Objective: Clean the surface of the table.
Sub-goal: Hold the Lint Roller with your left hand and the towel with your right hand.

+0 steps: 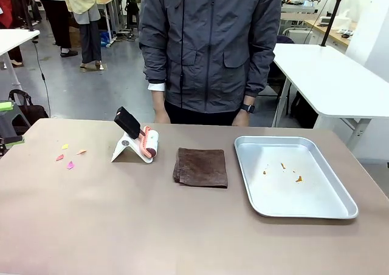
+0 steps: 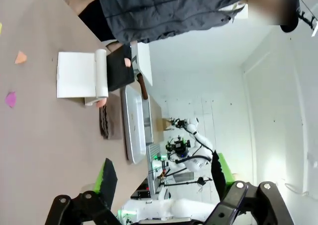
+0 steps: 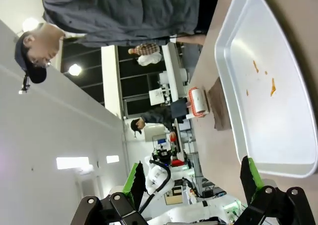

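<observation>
The brown worktop fills the front, and a person stands at its far side. On it are a roller on a white stand, a folded brown cloth in the middle, and a silver tray on the right with orange crumbs inside. Little coloured scraps lie on the left. The left jaws are wide open and hold nothing. The right jaws are wide open too, near the tray.

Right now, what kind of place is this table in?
Likely a lab or workshop: white worktables stand beyond the brown table, a cluttered equipment bench sits at the back right, and other people stand on a bare grey floor.
</observation>
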Controlling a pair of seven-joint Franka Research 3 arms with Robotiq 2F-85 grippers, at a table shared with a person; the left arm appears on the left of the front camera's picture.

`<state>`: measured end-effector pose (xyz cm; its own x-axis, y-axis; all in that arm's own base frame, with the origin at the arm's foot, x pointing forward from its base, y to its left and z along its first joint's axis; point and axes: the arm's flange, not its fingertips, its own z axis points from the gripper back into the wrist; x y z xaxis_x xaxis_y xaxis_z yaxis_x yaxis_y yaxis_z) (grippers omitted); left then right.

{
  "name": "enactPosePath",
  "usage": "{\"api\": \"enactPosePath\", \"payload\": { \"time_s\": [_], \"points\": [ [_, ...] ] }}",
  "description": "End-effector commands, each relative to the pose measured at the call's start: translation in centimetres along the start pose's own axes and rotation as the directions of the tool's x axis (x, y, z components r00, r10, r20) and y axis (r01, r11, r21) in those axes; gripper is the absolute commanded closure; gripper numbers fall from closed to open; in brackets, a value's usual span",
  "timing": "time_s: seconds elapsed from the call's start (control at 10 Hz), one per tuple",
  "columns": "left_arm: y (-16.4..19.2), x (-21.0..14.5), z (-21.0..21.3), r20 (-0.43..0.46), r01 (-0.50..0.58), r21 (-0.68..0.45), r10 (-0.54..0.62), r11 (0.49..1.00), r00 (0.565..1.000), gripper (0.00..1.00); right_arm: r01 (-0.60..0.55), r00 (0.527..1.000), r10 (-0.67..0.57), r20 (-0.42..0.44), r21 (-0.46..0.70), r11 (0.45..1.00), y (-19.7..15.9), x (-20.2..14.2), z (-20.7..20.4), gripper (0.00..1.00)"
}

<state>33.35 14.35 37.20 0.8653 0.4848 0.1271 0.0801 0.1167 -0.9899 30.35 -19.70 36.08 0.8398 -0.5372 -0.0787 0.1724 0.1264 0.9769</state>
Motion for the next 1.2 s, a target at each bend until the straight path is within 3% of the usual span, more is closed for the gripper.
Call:
{"api": "enactPosePath", "payload": {
  "time_s": [0.0, 0.1, 0.5, 0.6, 0.7, 0.8, 1.1],
  "points": [
    [-0.4, -5.3, -2.2, 0.070, 0.011, 0.033, -0.014, 0.999, 0.997, 0.00, -0.012, 1.000, 0.012, -0.007, 0.003, 1.000, 0.7, -0.2, 0.1, 0.00],
    [0.0, 0.0, 0.0, 0.000, 0.000, 0.000, 0.000, 1.000, 1.000, 0.00, -0.012, 1.000, 0.012, -0.007, 0.003, 1.000, 0.7, -0.2, 0.1, 0.00],
    [0.0, 0.3, -0.2, 0.015, -0.004, 0.010, 0.004, 1.000, 1.000, 0.00, -0.003, 1.000, 0.003, -0.007, -0.009, 1.000, 0.2, -0.1, -0.2, 0.00],
    [-1.8, 0.0, -1.4, 0.037, 0.007, 0.120, -0.012, 0.993, 0.999, 0.00, -0.015, 0.998, 0.020, 0.053, -0.090, 0.996, 1.6, -0.7, -1.4, 0.00],
    [-4.7, 0.0, -3.7, -0.051, 0.099, 0.151, -0.092, 0.983, 0.994, 0.00, -0.077, 0.993, 0.090, 0.074, -0.157, 0.985, 4.0, -1.8, -3.7, 0.00],
    [-7.1, 0.3, -6.0, -0.088, 0.160, 0.204, -0.145, 0.966, 0.986, 0.00, -0.147, 0.987, 0.158, 0.030, -0.233, 0.961, 5.9, -2.3, -6.5, 0.00],
    [-11.9, 0.6, -13.7, -0.212, 0.265, 0.336, -0.202, 0.904, 0.956, 0.00, -0.330, 0.942, 0.293, -0.160, -0.310, 0.892, 11.0, -6.0, -16.3, 0.00]
  ]
}}
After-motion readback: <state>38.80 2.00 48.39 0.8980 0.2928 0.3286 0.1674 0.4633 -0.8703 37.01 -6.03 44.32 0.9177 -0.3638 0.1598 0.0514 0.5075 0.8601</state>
